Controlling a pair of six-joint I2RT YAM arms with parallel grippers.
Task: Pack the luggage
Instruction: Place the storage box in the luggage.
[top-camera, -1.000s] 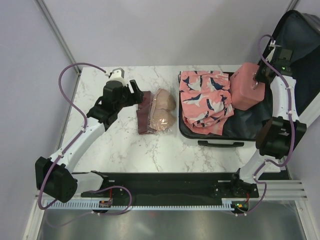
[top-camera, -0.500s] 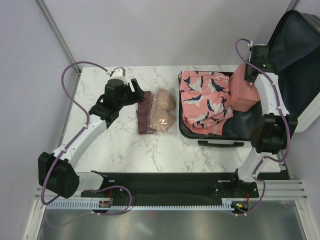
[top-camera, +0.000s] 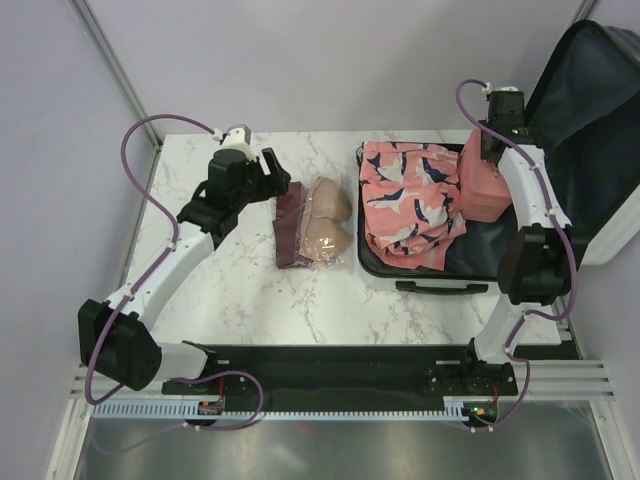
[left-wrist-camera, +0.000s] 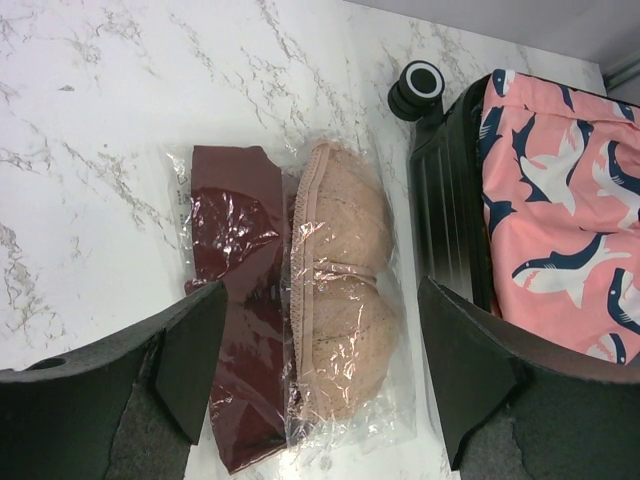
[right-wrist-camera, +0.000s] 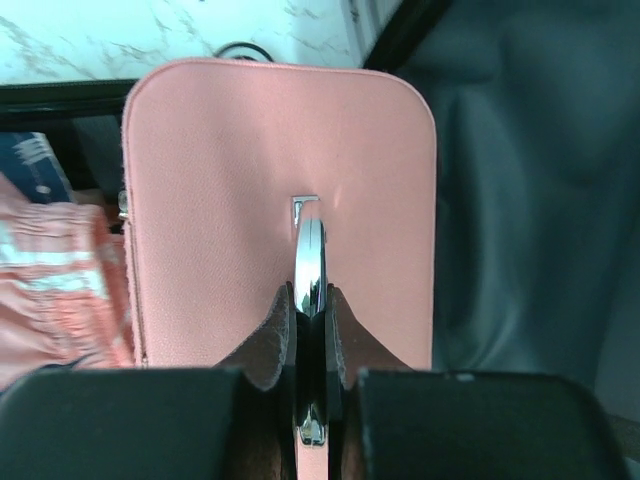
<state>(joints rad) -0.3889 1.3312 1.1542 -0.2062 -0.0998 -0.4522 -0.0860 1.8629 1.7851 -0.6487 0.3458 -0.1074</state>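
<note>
Looking down, we see the luggage (top-camera: 480, 248) lying open at the right end of the bench (top-camera: 250, 290), its lid raised toward the wall. Our right fingers (right-wrist-camera: 268, 342) pinch the metal handle (right-wrist-camera: 310, 260) on top of the pink case (right-wrist-camera: 280, 180), which is over the dark lining, just beside a pink shark-print cloth (top-camera: 405, 200). Our left fingers (left-wrist-camera: 195, 345) stand wide apart, holding nothing, above a tan bra (left-wrist-camera: 340, 300) and a maroon garment (left-wrist-camera: 235, 270), both bagged in clear plastic, side by side just left of the luggage.

Marble table (top-camera: 240, 290): maroon packet (left-wrist-camera: 235, 300) and beige packet (left-wrist-camera: 340, 310) just ahead of the left claw (top-camera: 273, 176); luggage (top-camera: 482, 246) to its right.
</note>
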